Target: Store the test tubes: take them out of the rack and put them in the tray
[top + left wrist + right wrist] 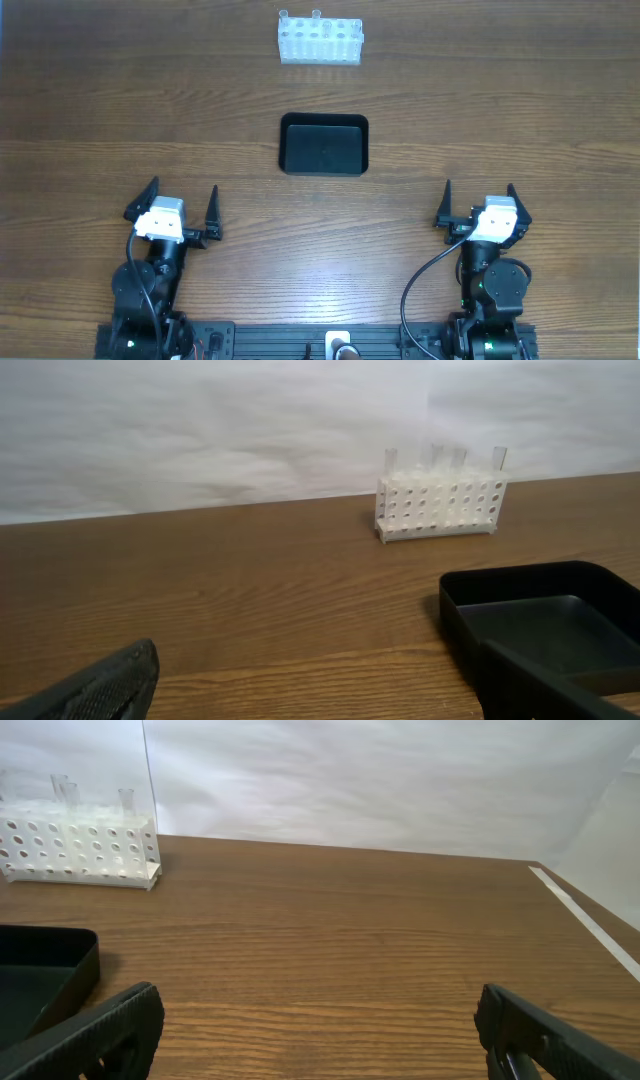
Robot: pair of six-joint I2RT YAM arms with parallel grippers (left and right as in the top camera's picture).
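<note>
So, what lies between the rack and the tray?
Nothing: the top view shows bare table between the rack and the tray.

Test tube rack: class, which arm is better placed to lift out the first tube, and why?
Left, narrowly. The left gripper and right gripper are both open, empty and level, but the rack sits slightly nearer the left one, and the test tubes seen from above stand toward that end.

Left black jointed arm [150,272] sits folded low by its base, white-topped left gripper [184,190] level, black fingers [143,197] spread wide. Right black arm [492,280] mirrors it, right gripper [479,188] gaping too.
</note>
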